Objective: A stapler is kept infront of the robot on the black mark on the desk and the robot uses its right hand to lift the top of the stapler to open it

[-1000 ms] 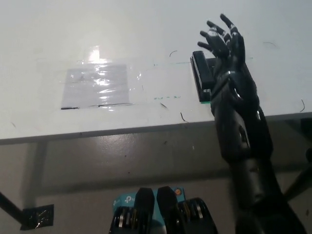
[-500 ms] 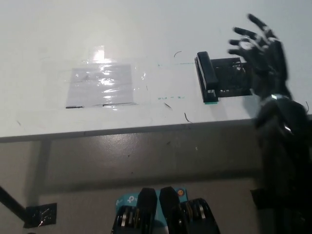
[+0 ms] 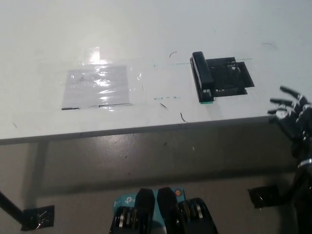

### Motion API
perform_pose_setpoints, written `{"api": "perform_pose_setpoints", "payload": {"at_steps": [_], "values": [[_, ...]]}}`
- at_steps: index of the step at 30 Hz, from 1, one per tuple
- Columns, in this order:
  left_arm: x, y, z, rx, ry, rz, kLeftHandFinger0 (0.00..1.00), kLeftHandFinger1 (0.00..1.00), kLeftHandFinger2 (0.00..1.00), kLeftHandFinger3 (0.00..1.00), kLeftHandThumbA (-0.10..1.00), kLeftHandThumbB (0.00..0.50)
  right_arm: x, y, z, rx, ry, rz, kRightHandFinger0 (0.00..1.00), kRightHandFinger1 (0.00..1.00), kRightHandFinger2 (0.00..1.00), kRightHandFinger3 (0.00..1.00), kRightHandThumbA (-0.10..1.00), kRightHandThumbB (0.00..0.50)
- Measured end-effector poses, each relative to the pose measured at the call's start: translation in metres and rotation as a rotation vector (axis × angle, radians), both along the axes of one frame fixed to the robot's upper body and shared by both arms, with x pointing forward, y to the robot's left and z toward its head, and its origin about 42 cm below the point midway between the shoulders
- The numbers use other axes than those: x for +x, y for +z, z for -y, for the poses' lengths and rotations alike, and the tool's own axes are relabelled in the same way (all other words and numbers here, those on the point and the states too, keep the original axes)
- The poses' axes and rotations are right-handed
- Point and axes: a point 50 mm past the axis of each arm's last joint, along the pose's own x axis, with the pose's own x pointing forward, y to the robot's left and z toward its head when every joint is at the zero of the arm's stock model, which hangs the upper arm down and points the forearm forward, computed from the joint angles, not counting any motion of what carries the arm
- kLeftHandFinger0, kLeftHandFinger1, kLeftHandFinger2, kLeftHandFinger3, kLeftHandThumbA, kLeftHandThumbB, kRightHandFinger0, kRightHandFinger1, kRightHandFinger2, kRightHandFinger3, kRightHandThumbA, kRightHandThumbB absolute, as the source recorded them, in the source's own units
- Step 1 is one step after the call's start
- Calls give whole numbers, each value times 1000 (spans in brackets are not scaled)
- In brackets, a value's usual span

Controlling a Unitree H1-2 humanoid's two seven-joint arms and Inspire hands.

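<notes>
A black stapler (image 3: 202, 75) lies on the white desk (image 3: 146, 34) at the left edge of a black mark (image 3: 229, 78), lengthwise toward me; whether its top is raised cannot be told from above. My black right hand (image 3: 291, 119) is at the picture's right edge, off the desk's front edge and well to the right of the stapler. Its fingers are spread and hold nothing. My white left hand is not in view.
A shiny taped plastic sheet (image 3: 96, 87) lies on the desk to the left of the stapler. The desk's front edge (image 3: 122, 130) runs across the middle, with grey floor below. Black tape patches (image 3: 36, 215) sit on the floor.
My right hand has pulled away from over the stapler, moving right and back toward me past the desk edge. The stapler and the black mark now show uncovered.
</notes>
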Motion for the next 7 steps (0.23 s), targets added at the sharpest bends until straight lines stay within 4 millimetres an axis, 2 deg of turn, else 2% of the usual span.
{"api": "perform_pose_setpoints", "payload": {"at_steps": [5,7], "values": [[0,-2,-1,-1,1,-6,205,187,330,640,846,0,-5,-36,6,-49,-35,-62,341,400,495,700,126,0],[0,-2,-1,-2,2,-8,202,184,331,638,847,0,-8,-48,9,-65,-48,-82,321,383,481,689,126,3]]}}
